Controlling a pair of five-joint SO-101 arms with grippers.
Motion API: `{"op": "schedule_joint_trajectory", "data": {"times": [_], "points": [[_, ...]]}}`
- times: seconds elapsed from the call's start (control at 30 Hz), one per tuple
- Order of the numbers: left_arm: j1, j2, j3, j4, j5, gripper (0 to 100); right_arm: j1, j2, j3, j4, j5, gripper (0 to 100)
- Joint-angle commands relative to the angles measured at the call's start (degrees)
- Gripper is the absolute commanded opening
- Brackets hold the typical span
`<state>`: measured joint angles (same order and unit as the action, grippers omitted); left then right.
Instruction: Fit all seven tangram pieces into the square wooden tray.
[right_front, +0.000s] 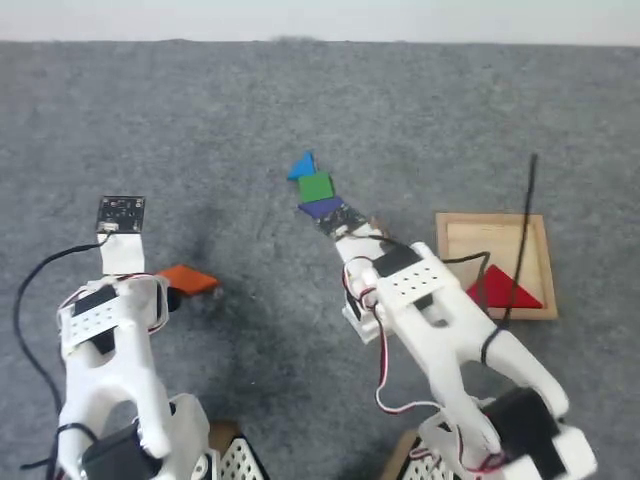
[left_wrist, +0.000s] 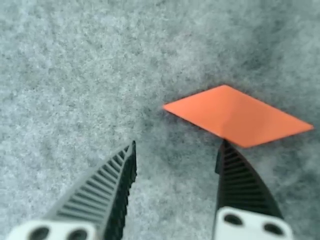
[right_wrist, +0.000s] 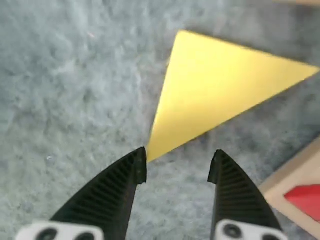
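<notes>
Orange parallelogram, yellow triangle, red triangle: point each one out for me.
orange parallelogram (left_wrist: 236, 116), left wrist view, middle of its top face
yellow triangle (right_wrist: 215, 88), right wrist view, middle of its top face
red triangle (right_front: 497, 288), high view, middle of its top face

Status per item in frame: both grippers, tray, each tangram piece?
left gripper, open, holding nothing
right gripper, open, holding nothing
wooden tray, mostly unfilled
red triangle, in tray
orange parallelogram, loose on carpet
yellow triangle, loose on carpet
blue triangle, loose on carpet
green square, loose on carpet
purple piece, loose on carpet
</notes>
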<state>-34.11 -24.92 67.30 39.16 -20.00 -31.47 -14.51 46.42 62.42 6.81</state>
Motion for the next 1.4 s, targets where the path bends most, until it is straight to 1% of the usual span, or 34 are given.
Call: {"op": "schedule_joint_trajectory", "data": {"times": [0.0, 0.1, 0.17, 0.3, 0.4, 0.5, 0.57, 0.63, 0.73, 0.8, 0.93, 1.03, 1.3, 1.37], "points": [[0.3, 0.2, -0.2, -1.1, -0.6, 25, 1.9, -5.1, -5.8, -0.6, -8.4, 19.5], [0.3, 0.2, -0.2, -1.1, -0.5, 25, 1.6, -4.3, -10.1, -3.5, -21.1, 19.8], [0.3, 0.2, -0.2, -1.1, -0.5, 25, 1.3, -2.1, -12.8, -4.2, -27.4, 19.9], [0.3, 0.2, -0.2, -1.1, -0.5, 25, 1.5, 5.7, -17.4, -4.2, -34.0, 21.7], [0.3, 0.2, -0.2, -1.1, -0.4, 25, 1.5, 12.3, -21.0, -3.7, -37.5, 32.5], [0.3, 0.2, -0.2, -1.1, -0.4, 25, 1.5, 17.1, -22.8, -3.6, -43.5, 44.6], [0.3, 0.2, -0.2, -1.1, -0.4, 25, 1.2, 19.0, -22.9, -3.6, -49.7, 45.6], [0.3, 0.2, -0.2, -1.1, -0.4, 25, 1.4, 19.6, -22.9, -4.2, -54.7, 41.4], [0.3, 0.2, -0.2, -1.1, -0.4, 25, 1.5, 19.9, -24.6, -5.0, -56.1, 32.9], [0.3, 0.2, -0.2, -1.1, -0.4, 25, 1.0, 20.3, -25.8, -5.1, -56.3, 30.6], [0.3, 0.2, -0.2, -1.1, -0.4, 25, 1.2, 21.8, -26.4, -5.1, -56.5, 30.6], [0.3, 0.2, -0.2, -1.1, -0.4, 25, 1.5, 24.2, -27.1, -5.1, -58.7, 30.6], [0.3, 0.2, -0.2, -1.1, -0.4, 25, 1.5, 30.8, -30.7, -4.5, -58.7, 30.2], [0.3, 0.2, -0.2, -1.1, -0.4, 25, 1.5, 31.2, -30.5, -4.4, -58.7, 27.7]]}}
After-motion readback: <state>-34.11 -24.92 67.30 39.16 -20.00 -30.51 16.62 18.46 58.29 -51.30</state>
